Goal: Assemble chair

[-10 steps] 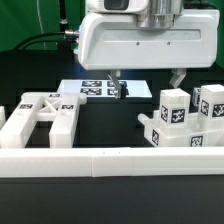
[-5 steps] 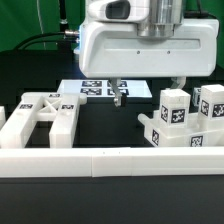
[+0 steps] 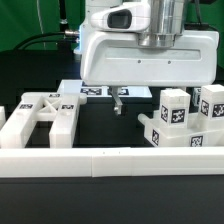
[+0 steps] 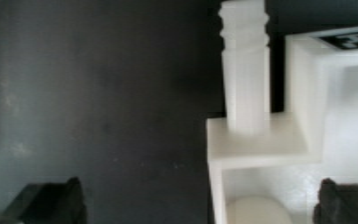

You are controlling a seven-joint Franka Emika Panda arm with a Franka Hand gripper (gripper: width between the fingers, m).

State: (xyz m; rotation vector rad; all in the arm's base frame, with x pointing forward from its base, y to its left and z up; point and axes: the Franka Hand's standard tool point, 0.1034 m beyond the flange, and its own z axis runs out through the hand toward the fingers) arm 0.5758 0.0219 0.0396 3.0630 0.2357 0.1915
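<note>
The chair parts are glossy white and tagged. A cross-braced frame (image 3: pixel 40 115) lies at the exterior view's left. A cluster of tagged blocks and panels (image 3: pixel 185 122) stands at the right. My gripper (image 3: pixel 147 98) hangs open and empty between them, low over the table; one finger (image 3: pixel 117 101) shows, the other is hidden behind the blocks. In the wrist view a white ribbed post (image 4: pixel 243 60) rises from a white block (image 4: pixel 256 145) beside a tagged panel (image 4: pixel 336 95). The gripper (image 4: pixel 201 200) straddles the block's edge, with dark fingertips (image 4: pixel 51 200) far apart.
A long low white rail (image 3: pixel 110 160) runs along the front of the table. The marker board (image 3: pixel 97 92) lies flat behind the gripper. Green backdrop and cables are at the back left.
The gripper has come down toward the table; its body now covers more of the marker board and its right finger has dropped behind the tagged blocks. The parts have not moved.
</note>
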